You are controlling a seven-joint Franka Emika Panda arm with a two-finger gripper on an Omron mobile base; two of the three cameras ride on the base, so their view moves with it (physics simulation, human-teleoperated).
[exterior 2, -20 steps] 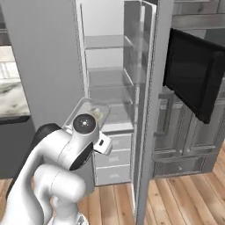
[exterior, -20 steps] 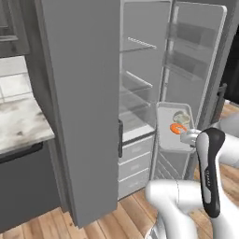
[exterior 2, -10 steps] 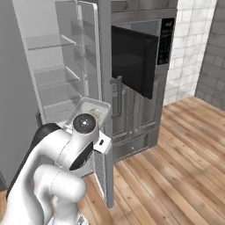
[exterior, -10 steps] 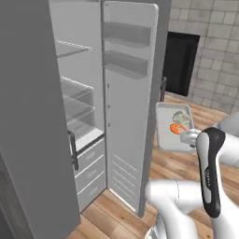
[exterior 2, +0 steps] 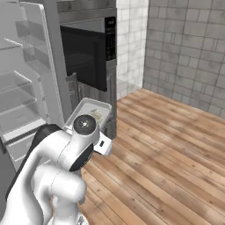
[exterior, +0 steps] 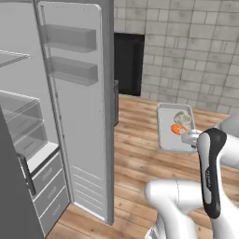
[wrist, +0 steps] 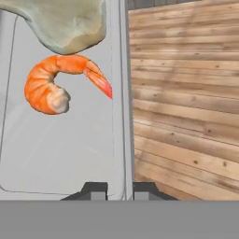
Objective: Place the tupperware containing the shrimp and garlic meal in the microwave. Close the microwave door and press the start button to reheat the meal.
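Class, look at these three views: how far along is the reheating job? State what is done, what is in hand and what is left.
Done: the tupperware is out of the fridge, whose door hangs open. In hand: the gripper is shut on the container's rim, carrying the shrimp and garlic above the wooden floor. Left: reaching the microwave, placing the container inside, closing its door and pressing start.

Kitchen: open fridge [exterior: 74, 116], built-in microwave [exterior 2: 88, 55].
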